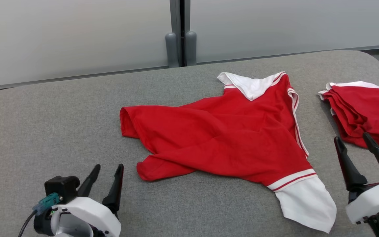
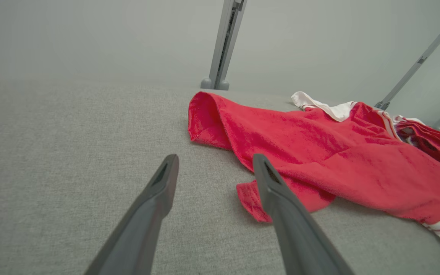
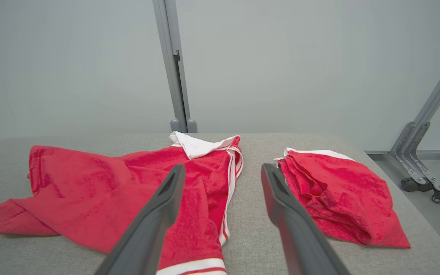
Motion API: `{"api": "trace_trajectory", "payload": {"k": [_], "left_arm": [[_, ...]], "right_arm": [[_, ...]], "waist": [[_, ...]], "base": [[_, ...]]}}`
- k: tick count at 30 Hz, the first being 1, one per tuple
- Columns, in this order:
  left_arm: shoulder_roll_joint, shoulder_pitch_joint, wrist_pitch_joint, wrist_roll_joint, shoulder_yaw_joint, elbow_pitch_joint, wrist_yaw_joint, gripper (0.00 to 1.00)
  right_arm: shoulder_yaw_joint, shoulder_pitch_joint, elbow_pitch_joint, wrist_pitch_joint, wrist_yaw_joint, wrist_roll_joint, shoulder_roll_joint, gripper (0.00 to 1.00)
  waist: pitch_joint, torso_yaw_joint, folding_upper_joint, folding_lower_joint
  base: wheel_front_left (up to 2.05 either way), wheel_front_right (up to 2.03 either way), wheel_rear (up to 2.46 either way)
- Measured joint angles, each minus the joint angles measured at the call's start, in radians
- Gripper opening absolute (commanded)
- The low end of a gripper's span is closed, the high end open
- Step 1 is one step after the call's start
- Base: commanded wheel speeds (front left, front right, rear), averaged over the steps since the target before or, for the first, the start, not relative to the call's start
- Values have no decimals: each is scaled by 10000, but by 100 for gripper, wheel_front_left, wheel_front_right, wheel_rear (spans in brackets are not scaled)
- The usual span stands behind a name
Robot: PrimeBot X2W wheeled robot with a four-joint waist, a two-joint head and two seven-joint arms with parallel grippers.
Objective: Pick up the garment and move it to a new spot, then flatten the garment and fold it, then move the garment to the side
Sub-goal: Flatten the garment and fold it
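Notebook entry: The garment [image 1: 229,138], red with a white collar [image 1: 252,85] and a white sleeve end [image 1: 308,200], is lying loose near the middle of the grey counter [image 1: 44,131]. It is rumpled and twisted, with one flap lapping over the body. Neither hand is touching it.

The left hand [image 1: 108,166] is hovering low at the near left, its fingers standing wide with nothing between them. The nearest red corner [image 2: 250,198] is sitting just beside it. The right hand [image 1: 352,136] is hanging at the near right, fingers likewise spread and empty. It is sitting between the white sleeve end and a second red garment [image 1: 364,112], which is lying folded at the right edge.

Judgement: I am taking the flattening as the step in hand. The piece looks set down on its spot, yet it is far from flat and no fold is started.

Next move, as I am planning it: the left hand is to pinch the red corner and the right hand the hem by the white sleeve end. Both then draw apart to pull out the twist. I am watching the right side, since the folded piece is lying close enough to snag.
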Motion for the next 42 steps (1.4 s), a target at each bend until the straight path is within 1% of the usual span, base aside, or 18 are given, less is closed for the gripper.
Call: {"api": "trace_trajectory", "payload": {"k": [4, 5, 9, 13, 16, 20, 21, 22, 23, 24, 28, 31, 33, 36, 38, 42], "left_arm": [[-148, -206, 1187, -769, -357, 332, -631, 100], [-148, -206, 1187, -769, -357, 332, -631, 100], [-368, -560, 1965, -1638, -489, 723, -1060, 100], [-472, -773, 2750, -2539, -451, 1429, -1262, 100], [-594, -1099, 2865, -3037, -374, 1730, -1388, 100], [-602, -1545, 2905, -3358, -439, 2130, -1484, 100], [-583, -1670, 2846, -3338, -504, 2207, -1486, 98], [-554, -1794, 2744, -3277, -546, 2261, -1492, 76], [-514, -1901, 2679, -3256, -581, 2291, -1498, 44], [-481, -1966, 2619, -3246, -631, 2291, -1498, 0], [-263, -1975, 2447, -3076, -976, 1983, -1519, 0], [142, -1814, 2031, -2650, -1609, 1047, -1532, 0], [610, -1789, 1601, -2148, -2075, 378, -1565, 0], [1611, -1565, 945, -639, -2619, -65, -1565, 0], [1929, -1382, 391, -81, -2780, -307, -1565, 0], [2148, -933, -690, 757, -3009, -556, -1461, 0]], "right_arm": [[226, -464, 1022, -1028, 0, -90, 408, 100], [226, -464, 1022, -1028, 0, -90, 408, 100], [399, -852, 1745, -1615, 0, -228, 573, 100], [552, -1160, 2199, -1843, 0, -366, 556, 100], [617, -1343, 2412, -1942, 0, -408, 546, 100], [729, -1517, 2669, -2059, 0, -416, 545, 100], [757, -1551, 2713, -2071, 0, -431, 550, 100], [782, -1569, 2754, -2125, 0, -443, 560, 100], [803, -1594, 2811, -2142, 0, -458, 571, 100], [815, -1613, 2865, -2150, 0, -468, 579, 100], [775, -1609, 3070, -2263, 0, -485, 591, 100], [694, -1530, 3206, -2318, 0, -504, 558, 100], [679, -1472, 3223, -2322, 0, -529, 548, 100], [711, -1407, 3221, -2320, 0, -568, 412, 100], [763, -1402, 3212, -2318, 0, -568, 380, 100], [754, -1374, 3170, -2293, 2, -575, 274, 100]], "waist": [[160, 14, 0, 0], [160, 14, 0, 0], [363, -12, 0, 0], [542, -121, 0, 0], [677, -212, 0, 0], [834, -316, 0, 0], [860, -337, 0, 0], [880, -357, 0, 0], [893, -370, 0, 0], [891, -370, 0, 0], [770, -301, 0, 0], [624, -144, 0, 0], [538, 20, 0, 0], [419, 319, 0, 0], [338, 532, 0, 0], [181, 936, 0, 0]], "base": [[0, 0, 0], [0, 0, 0], [0, 0, 0], [0, 0, 0], [0, 0, 0], [0, 0, 0], [0, 0, 0], [0, 0, 0], [0, 0, 0], [0, 0, 0], [0, 0, 0], [0, 0, 0], [0, 0, 0], [0, 0, 0], [0, 0, 0], [0, 0, 0]]}}
